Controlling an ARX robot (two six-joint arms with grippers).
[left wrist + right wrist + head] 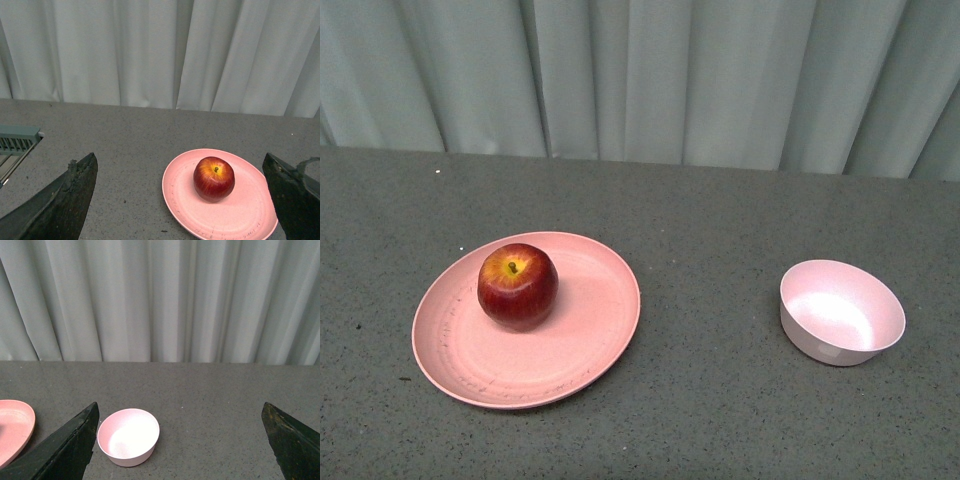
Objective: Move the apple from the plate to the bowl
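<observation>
On grey table [720, 220], at left: wide salmon-pink plate [590, 350]. Well apart at right: small pale-pink bowl [820, 350], nothing inside. Toward plate's far left part: dark-red apple [517, 286], upright, stem and yellow patch facing up; nearly round, so no marked long axis beyond the vertical stem line. Left gripper [179, 157] short of plate, jaws spread wide, holding nothing; right gripper [179, 404] short of bowl, equally wide and bare. Judged stage: opening approach, no grasp yet. Next, probably: left gripper down over apple, closing across its sides.
</observation>
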